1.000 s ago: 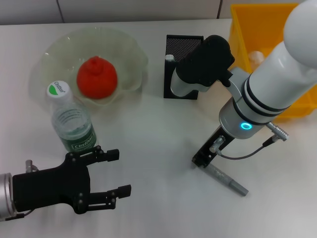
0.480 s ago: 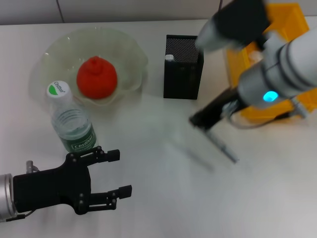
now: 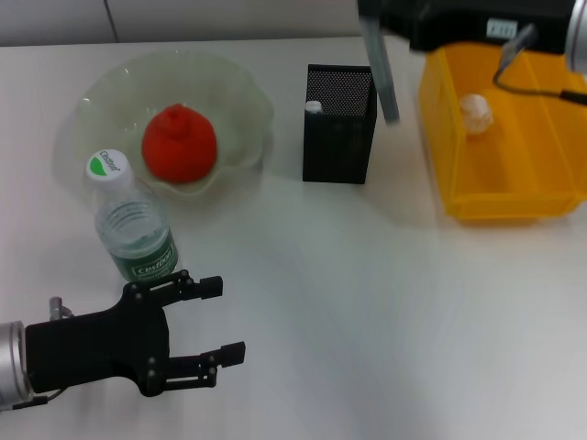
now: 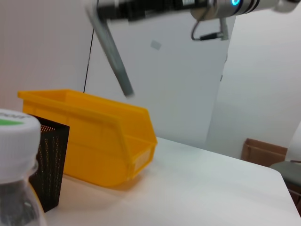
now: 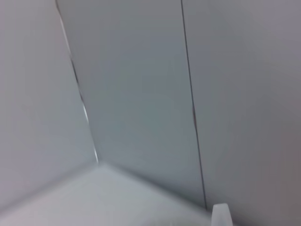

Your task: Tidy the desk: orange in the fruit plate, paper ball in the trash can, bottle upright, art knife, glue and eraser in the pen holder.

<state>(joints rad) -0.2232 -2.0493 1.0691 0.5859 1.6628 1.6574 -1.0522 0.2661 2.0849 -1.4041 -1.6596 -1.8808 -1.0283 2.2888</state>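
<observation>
A grey art knife hangs tilted in the air, clamped in the right end effector at the far edge of the head view, just above and beside the black pen holder, where a white-tipped item already stands. Right of it sits the yellow trash can with the paper ball inside. The orange lies in the fruit plate, and the bottle stands upright just in front of it. The left end effector rests low near the bottle, fingers apart. The desk is plain white; behind it rise pale grey wall panels, with a cardboard box on the floor beyond.
</observation>
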